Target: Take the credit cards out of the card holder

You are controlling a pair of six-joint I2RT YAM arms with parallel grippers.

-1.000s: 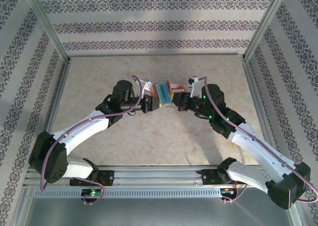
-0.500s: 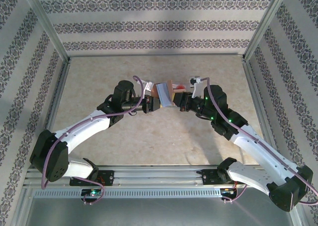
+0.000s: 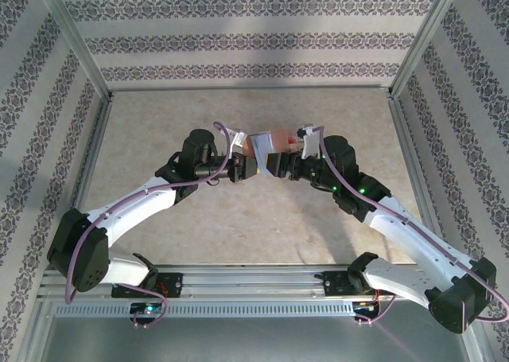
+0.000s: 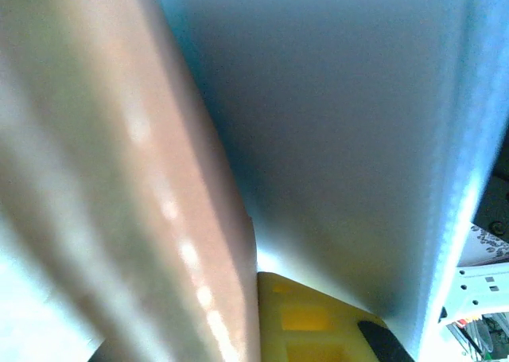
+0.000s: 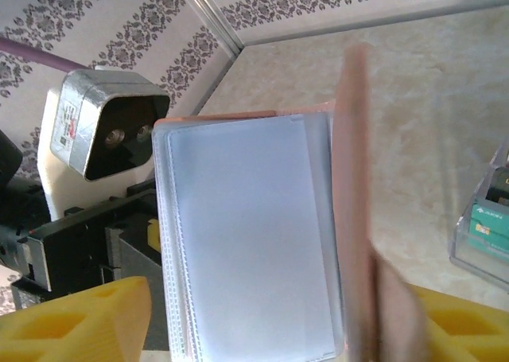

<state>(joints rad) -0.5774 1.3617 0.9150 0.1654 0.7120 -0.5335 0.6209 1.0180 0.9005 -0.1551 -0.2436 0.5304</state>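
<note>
Right hand [image 3: 280,165] had opened wide since earlier, straddling the card holder [image 3: 259,145], which the left hand [image 3: 245,168] clenched above the middle of the table [image 3: 199,235]. Facing pocket looked empty, so a fresh grasp seemed likely.

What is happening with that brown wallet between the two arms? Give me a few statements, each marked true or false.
1. The left gripper is clamped on the card holder. True.
2. The right gripper is shut tight. False: its yellow fingers stand wide apart, one on each side of the holder.
3. The card holder lies flat on the table. False: it is held up above the table.
4. The holder's grey-blue pocket faces the right wrist camera. True.
</note>
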